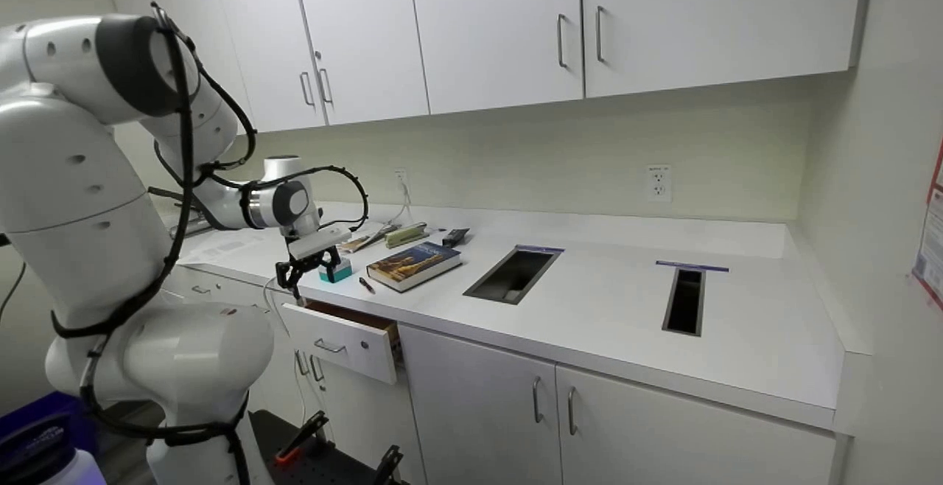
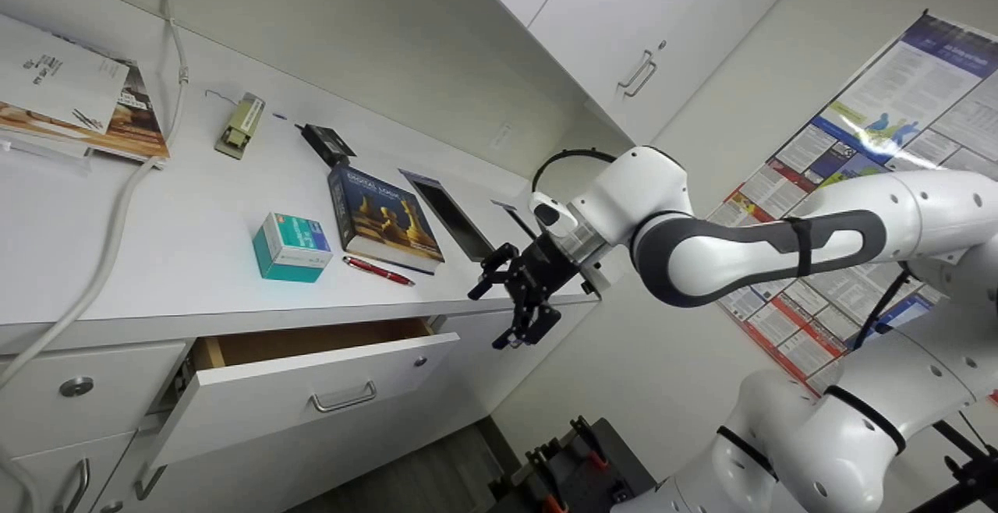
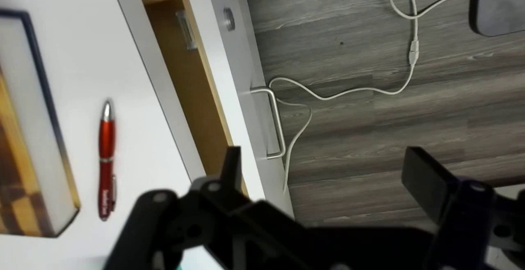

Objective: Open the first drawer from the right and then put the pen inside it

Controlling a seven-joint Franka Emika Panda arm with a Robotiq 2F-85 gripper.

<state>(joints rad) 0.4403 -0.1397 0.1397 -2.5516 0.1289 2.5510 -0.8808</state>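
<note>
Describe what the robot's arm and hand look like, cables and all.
The glossy white, rounded robot arm has broad dark grey bands and small round grey marks. A black cable runs along it, and black straps encircle it. A silvery metal ring sits near the angular black hand, which has two blocky black fingers.

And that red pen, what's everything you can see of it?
The pen is slim and shiny: silver tip, bright red front, thin silvery band, then a darker red back with a clip and pale lettering too small to read. It looks like plastic and metal. It lies flat on the white counter between the book and the open drawer, touching only the counter.
</note>
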